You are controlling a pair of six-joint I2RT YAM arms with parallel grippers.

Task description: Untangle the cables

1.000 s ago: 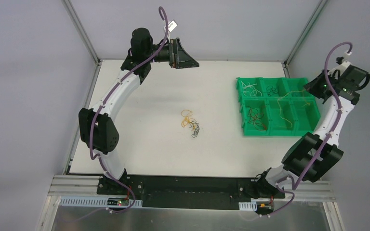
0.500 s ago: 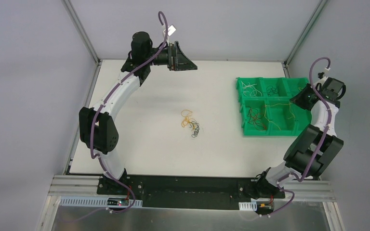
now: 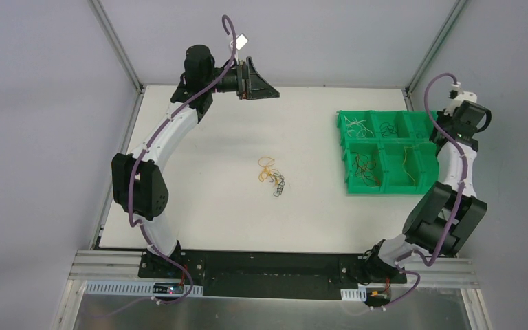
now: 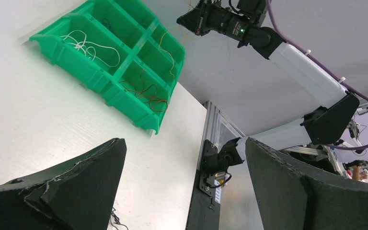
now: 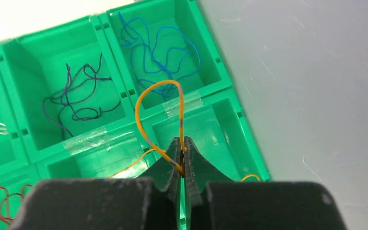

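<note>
A small tangle of yellow-orange and dark cables lies mid-table. My right gripper is shut on a yellow-orange cable, whose loop stands above the fingertips over the green bin. In the top view this gripper hovers over the bin's right side, and the cable trails into a front compartment. My left gripper is open and empty at the table's back edge, far from the tangle; in its wrist view the wide gap between the fingers holds nothing.
The green bin stands at the right with sorted cables: white, black-purple, blue, red. The frame posts and grey walls close in the table. The right arm shows in the left wrist view.
My right wrist has turned and come down over the bin's right edge, carrying the yellow-orange cable with it. The left arm has hardly moved.
</note>
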